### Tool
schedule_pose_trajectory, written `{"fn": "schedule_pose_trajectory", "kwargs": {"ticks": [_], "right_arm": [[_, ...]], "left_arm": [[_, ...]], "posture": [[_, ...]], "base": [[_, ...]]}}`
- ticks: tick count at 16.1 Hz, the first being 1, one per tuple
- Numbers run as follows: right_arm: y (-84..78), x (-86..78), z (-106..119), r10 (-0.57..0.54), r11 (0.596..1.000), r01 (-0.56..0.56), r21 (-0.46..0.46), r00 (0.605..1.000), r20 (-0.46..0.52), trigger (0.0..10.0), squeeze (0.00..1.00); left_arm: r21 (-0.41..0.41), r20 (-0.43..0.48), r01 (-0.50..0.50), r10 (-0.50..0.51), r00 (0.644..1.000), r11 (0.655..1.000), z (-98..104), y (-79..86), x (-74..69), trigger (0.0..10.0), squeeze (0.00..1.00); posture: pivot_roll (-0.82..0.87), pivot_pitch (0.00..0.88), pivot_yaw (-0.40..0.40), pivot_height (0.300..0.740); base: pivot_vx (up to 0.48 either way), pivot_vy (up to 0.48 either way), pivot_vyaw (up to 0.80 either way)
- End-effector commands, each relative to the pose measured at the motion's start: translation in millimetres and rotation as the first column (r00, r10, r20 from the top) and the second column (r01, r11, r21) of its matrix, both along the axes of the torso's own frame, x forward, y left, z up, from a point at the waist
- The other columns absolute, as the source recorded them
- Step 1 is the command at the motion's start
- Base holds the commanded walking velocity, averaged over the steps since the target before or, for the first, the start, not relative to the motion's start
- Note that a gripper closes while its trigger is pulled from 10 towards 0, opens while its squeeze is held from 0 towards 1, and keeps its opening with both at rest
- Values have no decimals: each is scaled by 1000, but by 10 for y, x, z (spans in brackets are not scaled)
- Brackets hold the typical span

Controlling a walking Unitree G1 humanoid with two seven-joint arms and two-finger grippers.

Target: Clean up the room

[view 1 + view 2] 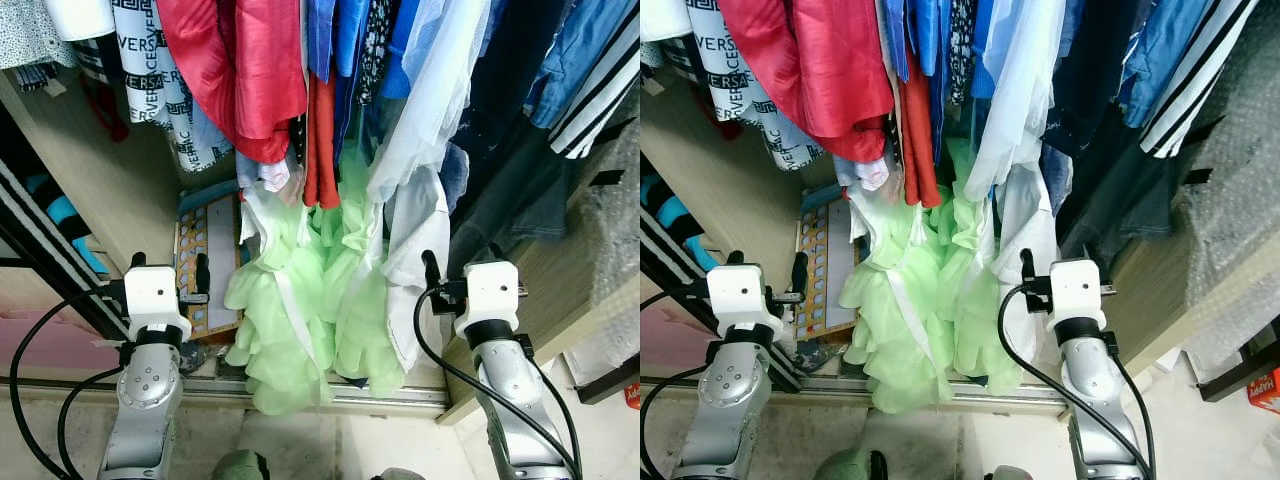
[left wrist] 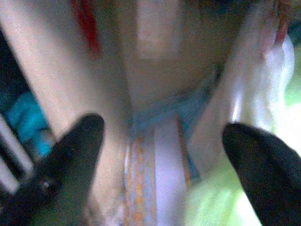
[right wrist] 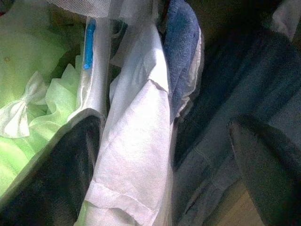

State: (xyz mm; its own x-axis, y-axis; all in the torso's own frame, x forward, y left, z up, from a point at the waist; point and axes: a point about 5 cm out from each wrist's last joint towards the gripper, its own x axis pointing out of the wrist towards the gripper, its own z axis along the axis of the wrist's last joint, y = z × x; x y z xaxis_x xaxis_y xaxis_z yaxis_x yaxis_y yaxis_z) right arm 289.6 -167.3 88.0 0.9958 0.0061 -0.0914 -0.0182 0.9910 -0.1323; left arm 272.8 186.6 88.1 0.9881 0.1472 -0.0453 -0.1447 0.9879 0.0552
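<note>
Both arms reach level toward the hanging clothes (image 1: pixel 330 150), fingers (image 2: pixel 75 155) spread.

We read "VERSACE" in black capitals, partly cut by folds, repeated down the white and black garment (image 1: pixel 150 60) hanging at the left of the closet. The red box (image 1: pixel 1266 388) at the right edge carries the lettering "HAPPY".

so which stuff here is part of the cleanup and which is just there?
Part of the job:
- light green dress, hanging down to the wardrobe track
- white shirt beside it
- left gripper and right gripper, both open, holding nothing

Just there:
- red garment
- blue shirts
- patterned board
</note>
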Motion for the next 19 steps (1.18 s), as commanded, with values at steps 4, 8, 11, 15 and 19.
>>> {"fn": "schedule_pose_trajectory", "kwargs": {"ticks": [4, 8, 11, 15, 19], "right_arm": [[84, -71, 186, -37, 998, 35, 48, 998, 48, 10000, 0], [71, -92, 212, -29, 998, 27, 51, 999, 39, 10000, 0], [22, -173, 163, -20, 1000, 19, 9, 999, 28, 10000, 0], [91, -133, 127, 22, 999, -21, -35, 999, 28, 10000, 0], [115, -108, 111, 31, 999, -29, -35, 999, 33, 10000, 0]], "left_arm": [[-189, 81, 269, -258, 963, 944, 175, -329, -105, 10000, 0], [-149, 35, 269, -267, 963, 951, 137, -296, -159, 10000, 0], [-142, -28, 274, -280, 960, 951, 35, -167, -269, 10000, 0], [-111, -43, 273, -279, 959, 956, 8, -188, -208, 10000, 0], [-70, -37, 280, -283, 959, 958, -1, -228, -210, 10000, 0]], "posture": [[36, 0, -51, 740], [33, 0, -54, 740], [39, 0, -56, 740], [59, 0, -62, 740], [56, 0, -54, 740]], "base": [[0, 0, 0], [0, 0, 0], [0, 0, 0], [0, 0, 200], [0, 0, 800]]}}
